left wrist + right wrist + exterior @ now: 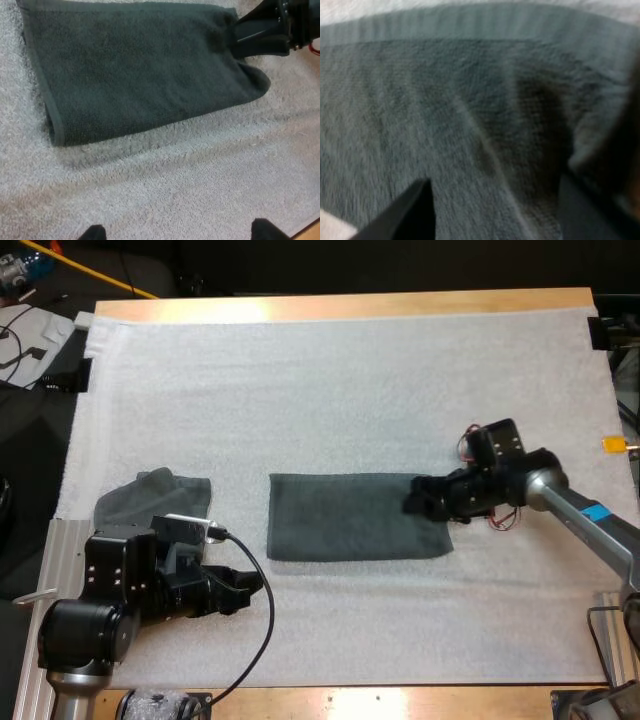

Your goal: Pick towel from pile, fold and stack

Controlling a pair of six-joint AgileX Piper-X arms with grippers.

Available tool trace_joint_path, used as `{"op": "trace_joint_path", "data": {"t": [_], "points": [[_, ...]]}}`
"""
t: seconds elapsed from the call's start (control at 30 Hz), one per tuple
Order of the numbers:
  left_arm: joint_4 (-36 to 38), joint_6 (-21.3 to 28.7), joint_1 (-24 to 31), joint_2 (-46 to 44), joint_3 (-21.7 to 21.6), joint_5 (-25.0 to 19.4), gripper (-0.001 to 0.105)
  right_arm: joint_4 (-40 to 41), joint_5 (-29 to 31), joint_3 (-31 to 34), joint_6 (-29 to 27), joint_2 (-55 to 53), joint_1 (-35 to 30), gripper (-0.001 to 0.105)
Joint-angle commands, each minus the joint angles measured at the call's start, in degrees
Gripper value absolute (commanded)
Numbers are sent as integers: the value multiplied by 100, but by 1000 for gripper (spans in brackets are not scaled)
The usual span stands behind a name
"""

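Folded towel (pixel 350 515) lay flat mid-mat, a dark grey-green rectangle, long edges running left-right, hemmed left edge straight and clear. Its near right corner bulged out a bit past the rectangle. My right jaws sat at the towel's right edge, over its far right corner, arm coming in from the right. In the right wrist view the fingertips (pixel 415 210) stood apart with towel pile (pixel 445 100) spread between them, hem band just beyond; apart, not clamped as far as I could see.

My left jaws were low at the near left, pointing toward the towel, just in front of its near left corner. Fingertips (pixel 92 234) apart, over bare mat, touching nothing.

Crumpled towel (pixel 150 495) lay at the mat's left side, just beyond my left arm, apart from the folded one.

Open room: wide bare white mat (pixel 350 380) beyond the folded towel to the far tabletop (pixel 350 306) edge, and a bare band in front of it to the near edge.
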Motion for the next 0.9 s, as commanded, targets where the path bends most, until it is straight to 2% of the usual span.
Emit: {"op": "trace_joint_path", "data": {"t": [0.0, 0.1, 0.17, 0.27, 0.33, 0.43, 0.57, 0.7, 0.87], "points": [[59, 22, -11, 2, -34, 66, 57, -62, -4, -9, 119, 24, 112, 53], [62, 25, -2, 4, -42, 85, 57, -20, 127, -12, 145, -3, 113, 37], [67, 30, 1, 7, -38, 110, 57, 57, 242, -14, 133, -49, 108, 20], [75, 36, 1, 2, -43, 180, 57, 241, 525, -19, 21, -165, 96, 2], [64, 37, 2, 19, -46, 261, 57, 425, 849, -29, -124, -293, 81, 0], [35, 11, -5, -4, -45, 188, 56, 272, 599, -21, -1, -243, 107, 1], [29, 12, -5, -14, -39, 239, 56, 473, 1053, 0, -43, -577, 127, 1], [48, 7, -11, -6, -44, 302, 56, 962, 1820, -10, -321, -1020, 132, 1], [39, 15, -10, -22, -46, 362, 56, 1780, 3085, -29, -1013, -1639, 118, 1]]}}
